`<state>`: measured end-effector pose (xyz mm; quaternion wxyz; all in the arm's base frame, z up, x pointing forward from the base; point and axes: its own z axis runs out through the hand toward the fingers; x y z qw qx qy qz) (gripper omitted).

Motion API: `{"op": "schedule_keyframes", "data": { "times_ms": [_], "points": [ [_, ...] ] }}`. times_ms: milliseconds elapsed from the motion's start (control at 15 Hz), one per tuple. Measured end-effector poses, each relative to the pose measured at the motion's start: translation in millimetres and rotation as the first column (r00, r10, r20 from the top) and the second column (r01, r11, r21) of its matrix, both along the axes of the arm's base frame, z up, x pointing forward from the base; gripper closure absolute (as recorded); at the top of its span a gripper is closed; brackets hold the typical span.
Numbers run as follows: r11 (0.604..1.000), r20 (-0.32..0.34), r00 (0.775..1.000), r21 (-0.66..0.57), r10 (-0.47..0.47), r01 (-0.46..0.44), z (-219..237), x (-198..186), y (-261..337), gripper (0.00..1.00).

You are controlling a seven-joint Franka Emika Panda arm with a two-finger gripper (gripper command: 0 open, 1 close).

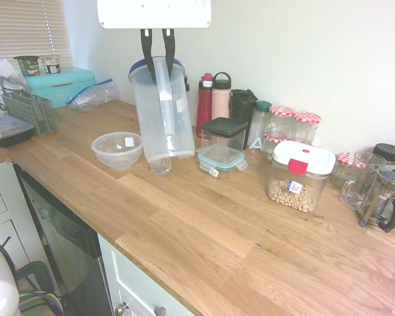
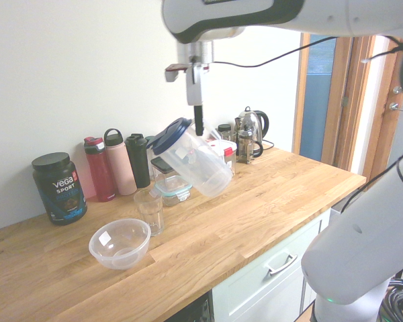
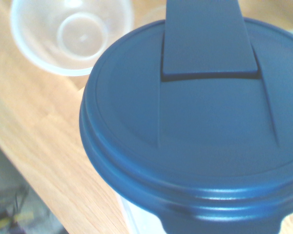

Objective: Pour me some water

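Note:
A clear plastic pitcher [image 1: 159, 115] with a dark blue lid [image 3: 205, 141] hangs tilted above the wooden counter [image 1: 204, 230], its lid end leaning toward the bottles. My gripper [image 1: 158, 47] comes down from above, shut on the pitcher's handle. A small empty glass [image 1: 160, 164] stands behind the pitcher's base. In the second exterior view the pitcher [image 2: 195, 161] leans over the glass [image 2: 150, 211], with the gripper [image 2: 198, 121] just above it. No water shows in the pitcher or in the glass.
A clear plastic bowl [image 1: 117, 150] sits beside the glass. Behind the pitcher stand a row of bottles [image 1: 212, 99], stacked food containers [image 1: 222, 145], jars [image 1: 289, 128], a nut box [image 1: 299, 174] and a French press [image 1: 382, 194]. A black protein tub [image 2: 59, 186] stands by the wall.

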<state>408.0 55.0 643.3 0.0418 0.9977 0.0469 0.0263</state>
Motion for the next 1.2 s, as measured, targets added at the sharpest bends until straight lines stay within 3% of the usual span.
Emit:
{"op": "schedule_keyframes", "data": {
  "times_ms": [267, 600, 867, 1200],
  "points": [
    [0.971, -0.117, 0.987, -0.202, 0.108, -0.13, -28.8, 41.7, 48.0, 1.0],
    [0.871, -0.26, 0.956, -0.43, 0.133, -0.238, -56.1, 76.5, 77.2, 1.0],
    [0.857, -0.293, 0.95, -0.458, 0.105, -0.236, -70.9, 109.0, 81.7, 1.0],
    [0.837, -0.302, 0.948, -0.491, 0.098, -0.243, -77.8, 113.3, 85.2, 1.0]
  ]
}}
